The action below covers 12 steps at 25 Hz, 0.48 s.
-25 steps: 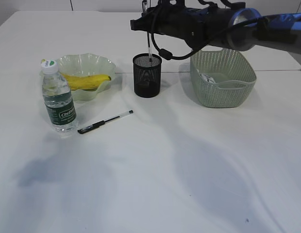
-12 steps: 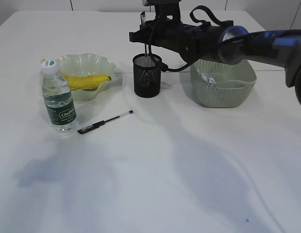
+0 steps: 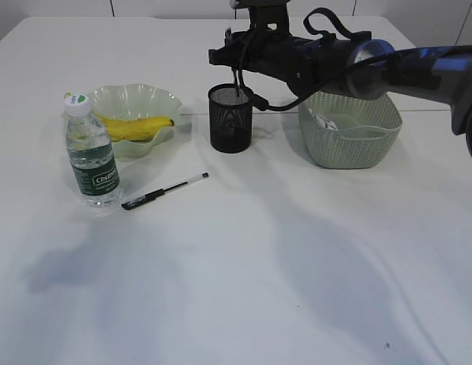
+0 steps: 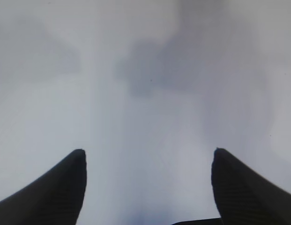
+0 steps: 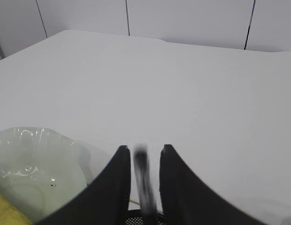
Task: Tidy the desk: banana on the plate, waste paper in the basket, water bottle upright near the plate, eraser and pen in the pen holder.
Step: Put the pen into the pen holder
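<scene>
Right gripper (image 5: pixel 145 154) above pen holder (image 3: pixel 230 118): fingers (image 5: pixel 118 187) now parting round the pen (image 5: pixel 143 180), which sits lower than a second ago, tip inside the cup. Left gripper (image 4: pixel 147 157) spread, empty. Second pen (image 3: pixel 164 190) remains on desk (image 3: pixel 243 258) near water bottle (image 3: pixel 91 152)

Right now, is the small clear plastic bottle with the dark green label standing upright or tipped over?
Upright: the small clear plastic bottle stands on its base on the white tabletop, pale cap on top, beside the ruffled pale-green glass dish.

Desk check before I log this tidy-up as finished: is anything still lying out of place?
Yes: one black-tipped clear pen lies loose on the white tabletop, between the green-labelled water bottle and black mesh pen holder.
</scene>
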{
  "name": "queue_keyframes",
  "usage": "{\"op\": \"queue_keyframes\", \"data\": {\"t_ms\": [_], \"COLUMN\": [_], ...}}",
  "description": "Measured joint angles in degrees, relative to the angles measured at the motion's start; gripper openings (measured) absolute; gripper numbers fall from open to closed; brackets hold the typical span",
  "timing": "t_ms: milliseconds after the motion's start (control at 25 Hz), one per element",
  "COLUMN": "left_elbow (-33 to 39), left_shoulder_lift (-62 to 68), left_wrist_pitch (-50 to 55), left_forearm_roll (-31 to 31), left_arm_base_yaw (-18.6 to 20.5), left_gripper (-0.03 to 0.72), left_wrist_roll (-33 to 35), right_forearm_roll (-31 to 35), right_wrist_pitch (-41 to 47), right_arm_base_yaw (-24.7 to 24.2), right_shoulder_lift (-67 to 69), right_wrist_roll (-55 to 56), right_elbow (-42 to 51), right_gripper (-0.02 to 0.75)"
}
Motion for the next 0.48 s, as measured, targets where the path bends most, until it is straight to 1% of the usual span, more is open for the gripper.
{"op": "queue_keyframes", "data": {"t_ms": [160, 480], "left_elbow": [0.0, 0.0], "left_shoulder_lift": [0.0, 0.0], "left_wrist_pitch": [0.0, -0.1], "left_forearm_roll": [0.0, 0.0], "left_arm_base_yaw": [0.0, 0.0], "left_gripper": [0.591, 0.591], "left_wrist_roll": [0.0, 0.0], "right_forearm_roll": [0.0, 0.12], "right_wrist_pitch": [0.0, 0.0], "right_arm_base_yaw": [0.0, 0.0], "right_shoulder_lift": [0.0, 0.0], "right_wrist_roll": [-0.1, -0.1], "right_elbow": [0.0, -0.03], "right_gripper": [0.187, 0.199]}}
